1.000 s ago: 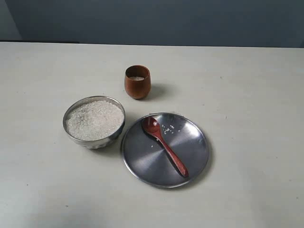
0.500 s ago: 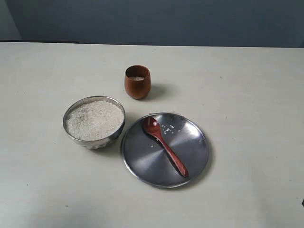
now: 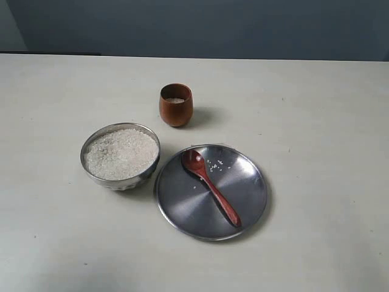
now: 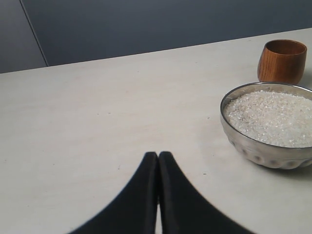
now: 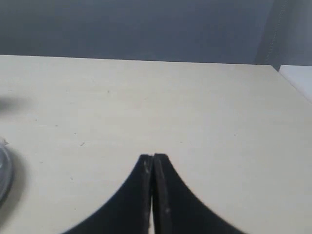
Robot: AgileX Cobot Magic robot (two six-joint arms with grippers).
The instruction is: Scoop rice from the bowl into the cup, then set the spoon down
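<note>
The steel bowl (image 3: pixel 120 156) (image 4: pixel 273 146) sits left of centre, heaped with white rice (image 3: pixel 121 152) (image 4: pixel 273 117). Behind it stands the wooden cup (image 3: pixel 176 104) (image 4: pixel 282 61) with a little rice (image 3: pixel 175 100) inside. The wooden spoon (image 3: pixel 210 185) lies on the steel plate (image 3: pixel 182 210), its oval end toward the cup. Neither gripper appears in the exterior view. My left gripper (image 4: pixel 158 155) is shut and empty above bare table, well short of the bowl. My right gripper (image 5: pixel 153 157) is shut and empty over bare table.
A few loose grains (image 3: pixel 214 164) lie on the plate beside the spoon. The plate's rim (image 5: pixel 4 168) shows at one edge of the right wrist view. A dark wall runs behind the table's far edge (image 3: pixel 194 58).
A dark sliver at the lower right edge of the exterior view half a second ago is gone now. The bowl, cup, spoon and plate have not moved.
</note>
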